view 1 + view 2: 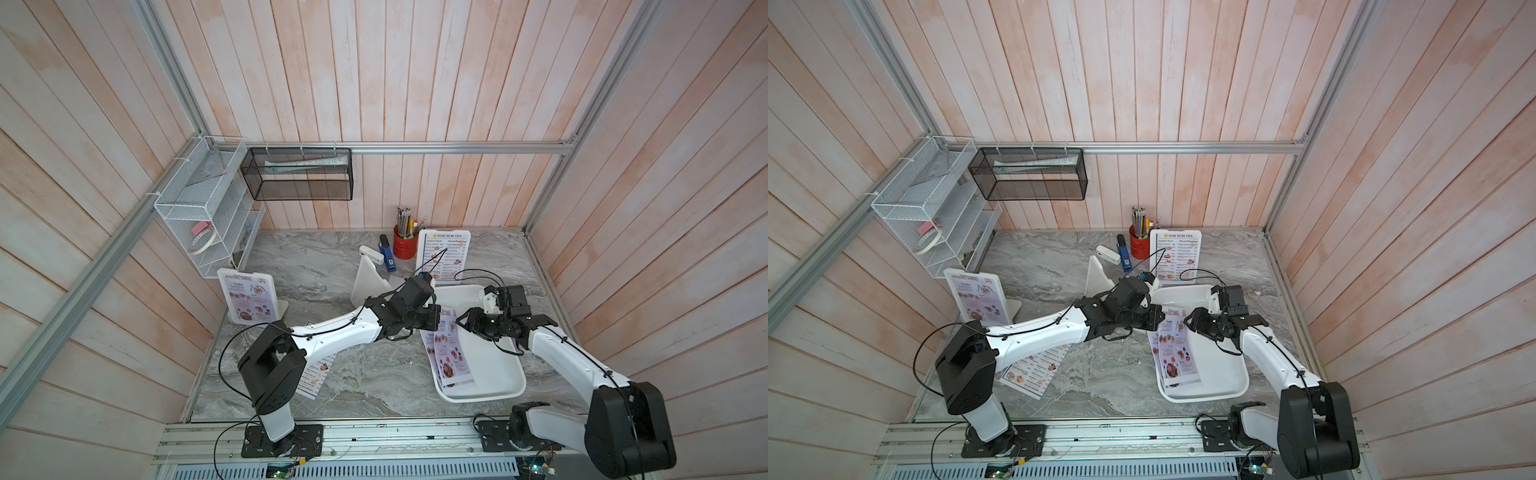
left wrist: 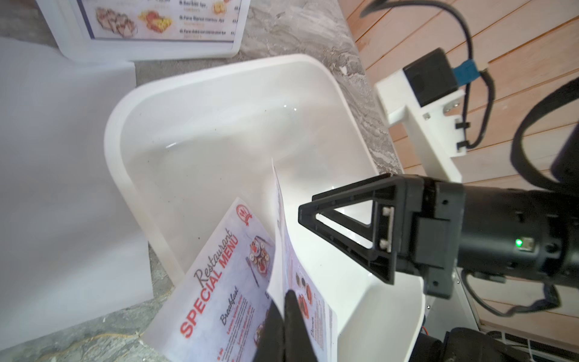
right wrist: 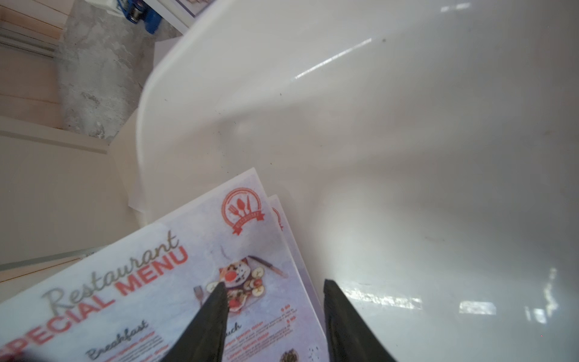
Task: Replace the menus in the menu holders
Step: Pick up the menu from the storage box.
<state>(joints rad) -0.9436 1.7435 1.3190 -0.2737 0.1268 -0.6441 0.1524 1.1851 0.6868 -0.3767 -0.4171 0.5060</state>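
Two pinkish "SPECIAL MENU" menus (image 1: 451, 357) lie overlapping in a white tray (image 1: 498, 374). My left gripper (image 2: 286, 297) is shut on the upper sheet (image 2: 280, 250), whose edge stands up off the lower sheet (image 2: 219, 282). My right gripper (image 3: 272, 285) hangs open just above the same stack, the top menu (image 3: 188, 266) partly between its fingers (image 3: 213, 313). Three menu holders stand on the table: one with a special menu (image 1: 247, 301), one seen from behind (image 1: 368, 278), one with a "DIM SUM INN" menu (image 1: 442, 255). Another Dim Sum menu (image 1: 313, 376) lies under my left arm.
A red pencil cup (image 1: 405, 245), a blue stapler (image 1: 387, 255) and a white stapler (image 1: 371, 253) stand at the back by the holders. A white wire rack (image 1: 203, 216) and a black mesh basket (image 1: 297, 174) hang on the walls.
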